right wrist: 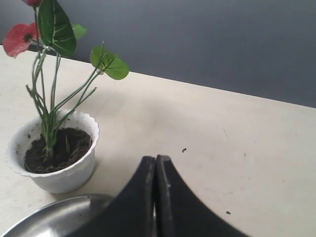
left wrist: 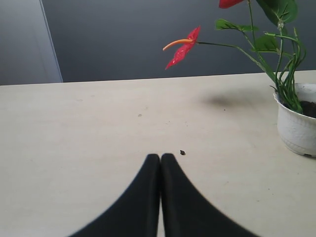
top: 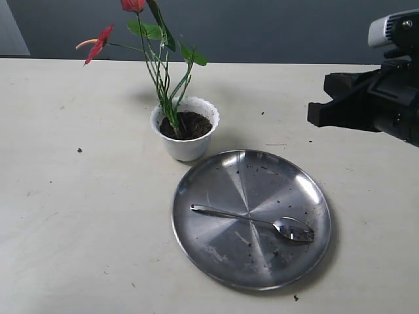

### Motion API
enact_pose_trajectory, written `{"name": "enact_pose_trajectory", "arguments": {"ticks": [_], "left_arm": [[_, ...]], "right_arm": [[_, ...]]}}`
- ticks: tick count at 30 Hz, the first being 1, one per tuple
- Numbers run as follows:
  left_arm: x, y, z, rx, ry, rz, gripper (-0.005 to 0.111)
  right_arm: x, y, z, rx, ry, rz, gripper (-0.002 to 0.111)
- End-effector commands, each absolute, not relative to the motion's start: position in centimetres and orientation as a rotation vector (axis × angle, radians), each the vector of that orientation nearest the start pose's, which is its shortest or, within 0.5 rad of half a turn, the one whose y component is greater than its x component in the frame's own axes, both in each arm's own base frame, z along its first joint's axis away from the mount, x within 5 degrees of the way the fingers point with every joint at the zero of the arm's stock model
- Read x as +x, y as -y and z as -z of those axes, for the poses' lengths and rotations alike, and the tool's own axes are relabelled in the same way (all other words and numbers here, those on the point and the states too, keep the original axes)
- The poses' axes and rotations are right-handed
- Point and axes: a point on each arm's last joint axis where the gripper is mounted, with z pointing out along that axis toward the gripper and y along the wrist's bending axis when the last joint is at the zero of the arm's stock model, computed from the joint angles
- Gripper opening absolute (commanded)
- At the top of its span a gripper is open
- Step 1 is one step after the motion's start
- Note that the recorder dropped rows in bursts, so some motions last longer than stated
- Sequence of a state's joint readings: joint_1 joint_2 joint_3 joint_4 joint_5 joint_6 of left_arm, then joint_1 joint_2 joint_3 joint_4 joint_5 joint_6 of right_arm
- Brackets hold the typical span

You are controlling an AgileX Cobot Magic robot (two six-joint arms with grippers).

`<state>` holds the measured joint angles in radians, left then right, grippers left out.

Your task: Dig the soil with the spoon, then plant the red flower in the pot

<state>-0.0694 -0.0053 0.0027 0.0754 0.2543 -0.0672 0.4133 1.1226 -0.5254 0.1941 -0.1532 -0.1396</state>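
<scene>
Red-bloomed flower (top: 157, 59) stands planted in small white scalloped pot (top: 186, 140), beside round steel plate (top: 216, 261).

Slim silver spoon (top: 252, 221) lies on plate; both black grippers (left wrist: 160, 157) (right wrist: 155, 159) pressed together, holding nothing.

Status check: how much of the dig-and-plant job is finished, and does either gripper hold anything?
Looks finished. The red flower stands with its stems in the soil inside the pot. The spoon lies on the steel plate among soil crumbs. The left gripper and right gripper are shut and empty. Nothing visible remains.
</scene>
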Motion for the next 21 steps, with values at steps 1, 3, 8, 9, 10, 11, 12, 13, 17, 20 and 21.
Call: {"name": "enact_pose_trajectory", "arguments": {"ticks": [1,3,8,9,10,11,12,13,17,20,21], "left_arm": [[5.53,0.25,-19.10,0.053,-1.728,0.037,0.002],[5.53,0.25,-19.10,0.053,-1.728,0.037,0.002],[5.53,0.22,-19.10,0.061,-1.728,0.027,0.002],[5.53,0.22,-19.10,0.061,-1.728,0.027,0.002],[5.53,0.22,-19.10,0.061,-1.728,0.027,0.002],[5.53,0.22,-19.10,0.061,-1.728,0.027,0.002],[5.53,0.22,-19.10,0.061,-1.728,0.027,0.002],[5.53,0.22,-19.10,0.061,-1.728,0.027,0.002],[5.53,0.22,-19.10,0.061,-1.728,0.027,0.002],[5.53,0.22,-19.10,0.061,-1.728,0.027,0.002],[5.53,0.22,-19.10,0.061,-1.728,0.027,0.002]], "right_arm": [[20.81,-8.65,-26.06,-0.323,-1.895,-0.275,0.000],[20.79,-8.73,-26.05,-0.326,-1.895,-0.277,0.000],[20.58,-9.56,-25.74,-0.335,-1.914,-0.316,0.000],[20.58,-9.56,-25.74,-0.335,-1.914,-0.316,0.000],[20.58,-9.56,-25.74,-0.335,-1.914,-0.316,0.000],[20.58,-9.56,-25.74,-0.335,-1.914,-0.316,0.000],[20.58,-9.56,-25.74,-0.335,-1.914,-0.316,0.000],[20.58,-9.56,-25.74,-0.335,-1.914,-0.316,0.000],[20.62,-9.57,-25.68,-0.331,-1.917,-0.318,0.000],[20.36,-9.42,-25.53,-0.328,-1.912,-0.317,0.000],[20.02,-9.23,-25.50,-0.320,-1.905,-0.319,0.000]]}}
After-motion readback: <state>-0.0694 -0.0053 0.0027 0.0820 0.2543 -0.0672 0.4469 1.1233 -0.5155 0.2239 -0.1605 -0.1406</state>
